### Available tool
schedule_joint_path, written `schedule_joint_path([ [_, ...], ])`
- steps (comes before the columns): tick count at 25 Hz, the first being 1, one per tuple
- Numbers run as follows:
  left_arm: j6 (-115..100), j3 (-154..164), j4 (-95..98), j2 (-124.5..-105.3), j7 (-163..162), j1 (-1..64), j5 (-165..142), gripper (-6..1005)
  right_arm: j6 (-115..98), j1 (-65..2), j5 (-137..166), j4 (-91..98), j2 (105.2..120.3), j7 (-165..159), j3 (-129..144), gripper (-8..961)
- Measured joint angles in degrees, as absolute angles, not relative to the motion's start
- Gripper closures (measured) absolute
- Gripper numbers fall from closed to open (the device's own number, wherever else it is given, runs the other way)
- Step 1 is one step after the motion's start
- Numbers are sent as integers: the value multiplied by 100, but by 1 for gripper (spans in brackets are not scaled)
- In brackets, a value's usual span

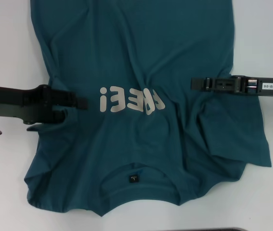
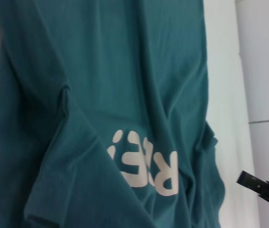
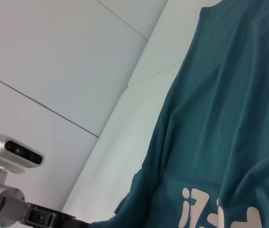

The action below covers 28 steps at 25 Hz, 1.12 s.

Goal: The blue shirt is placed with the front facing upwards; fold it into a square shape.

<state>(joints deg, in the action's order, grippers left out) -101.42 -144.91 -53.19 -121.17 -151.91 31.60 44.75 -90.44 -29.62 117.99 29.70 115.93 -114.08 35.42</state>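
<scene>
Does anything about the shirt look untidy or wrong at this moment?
Yes. The blue shirt does not lie flat: it is bunched and creased at both sleeves, where the left gripper and the right gripper reach in over its sides.

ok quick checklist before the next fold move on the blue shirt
1. Front up: ok, lettering shows on the blue shirt.
2. Collar label visible: ok.
3. Cloth lying flat: not ok, creases at both sides near the sleeves.
4. Left gripper at the shirt's left edge: ok; grip cannot tell.
5. Right gripper over the right side: ok; grip cannot tell.
6. Sleeves folded in: not ok.
</scene>
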Motion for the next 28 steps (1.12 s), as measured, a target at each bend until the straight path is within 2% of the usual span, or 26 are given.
schedule_joint_path([
  [8,-10023,-14450,-5240,-12032,-15280,3161,4298,409,-9040,-2953,11804,2970,11593,-11415,3542,56],
  [16,-10018,-14443,-5228,-12032,-15290,3142,4274,409,-9035,-2953,11804,2970,11593,-11417,3542,56],
  [23,-10018,-14362,-5162,-12110,-15240,3195,4278,410,-9034,-2953,11804,2970,11593,-11417,3542,55],
  [28,-9918,-14347,-5161,-12080,-15281,3199,4266,410,-9035,-2945,11804,2971,11590,-11417,3542,55],
])
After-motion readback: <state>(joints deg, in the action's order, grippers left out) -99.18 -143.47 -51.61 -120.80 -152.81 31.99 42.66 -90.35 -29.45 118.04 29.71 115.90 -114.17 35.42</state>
